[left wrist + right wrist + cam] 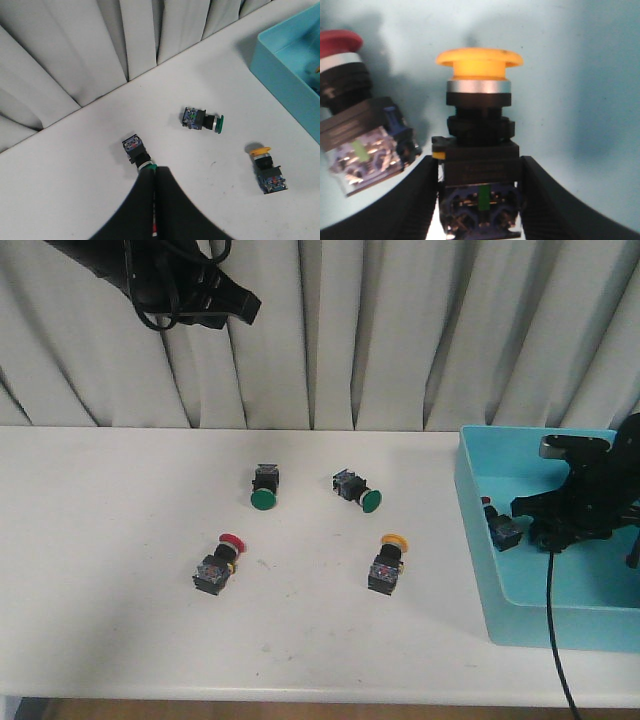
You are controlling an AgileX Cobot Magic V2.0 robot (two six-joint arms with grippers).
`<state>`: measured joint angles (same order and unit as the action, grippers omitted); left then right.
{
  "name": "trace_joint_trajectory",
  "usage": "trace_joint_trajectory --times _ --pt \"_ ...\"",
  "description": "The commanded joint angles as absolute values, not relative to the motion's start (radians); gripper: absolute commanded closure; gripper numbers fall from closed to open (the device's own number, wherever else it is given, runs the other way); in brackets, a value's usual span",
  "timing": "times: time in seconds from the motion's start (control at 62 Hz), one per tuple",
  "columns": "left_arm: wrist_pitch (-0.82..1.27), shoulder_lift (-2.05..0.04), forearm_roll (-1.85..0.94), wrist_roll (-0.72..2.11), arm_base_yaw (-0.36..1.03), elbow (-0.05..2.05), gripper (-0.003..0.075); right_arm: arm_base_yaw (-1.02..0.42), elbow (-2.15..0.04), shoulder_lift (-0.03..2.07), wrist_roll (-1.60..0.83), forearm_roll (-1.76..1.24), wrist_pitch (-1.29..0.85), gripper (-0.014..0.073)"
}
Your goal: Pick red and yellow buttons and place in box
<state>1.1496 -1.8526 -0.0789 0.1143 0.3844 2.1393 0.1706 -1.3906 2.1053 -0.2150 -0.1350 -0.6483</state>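
- Right now the right gripper (480, 200) sits inside the box (478, 540), its jaws clamped on the black body of a yellow button (479, 125), cap pointing away from the wrist.
- Just beside that one, a red button (355, 115) lies tilted on the blue floor of the box; in the front view it shows near the box's left wall.
- Out on the table (100, 540), well apart from the box, a second red button (218, 562) and a second yellow button (388, 562) lie on their sides in the near row.
- Behind them, two green buttons (264, 486) (357, 490) lie nearer the curtain (380, 330).
- Up high, the left gripper (154, 172) hangs over the table, fingers pressed together with nothing between them, its tips well clear of the buttons.
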Motion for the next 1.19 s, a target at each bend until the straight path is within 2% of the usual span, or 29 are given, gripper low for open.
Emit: trace_joint_trajectory --times 0.0,0.145,0.226,0.371,0.726,0.888,1.001,1.098,1.178 --pt "1.099 -1.803 -0.085 0.105 0.385 2.163 0.0728 0.175 -1.44 2.058 -0.212 -0.112 -0.627 0.0204" --pt "1.099 -1.803 -0.085 0.105 0.385 2.163 0.0727 0.175 -1.471 2.051 -0.223 -0.106 -0.633 0.007" --pt "1.099 -1.803 -0.085 0.105 0.385 2.163 0.0727 0.175 -1.495 2.025 -0.223 -0.112 -0.657 0.0045" --pt "1.099 -1.803 -0.091 0.105 0.385 2.163 0.0727 0.172 -1.537 1.91 -0.243 -0.155 -0.698 0.0048" --pt "1.095 -1.803 -0.096 0.105 0.385 2.163 0.0727 0.156 -1.532 1.437 -0.314 -0.259 -0.655 0.0118" --pt "1.1 -1.803 -0.096 0.105 0.385 2.163 0.0727 0.156 -1.435 1.211 -0.358 -0.325 -0.594 0.0169" --pt "1.1 -1.803 -0.119 0.105 0.385 2.163 0.0728 0.156 -1.27 1.043 -0.397 -0.37 -0.495 0.0238" --pt "1.1 -1.803 -0.136 0.105 0.385 2.163 0.0727 0.156 -1.123 0.91 -0.422 -0.387 -0.404 0.0361" --pt "1.094 -1.803 -0.138 0.105 0.385 2.163 0.0727 0.156 -1.013 0.821 -0.432 -0.387 -0.336 0.0522"
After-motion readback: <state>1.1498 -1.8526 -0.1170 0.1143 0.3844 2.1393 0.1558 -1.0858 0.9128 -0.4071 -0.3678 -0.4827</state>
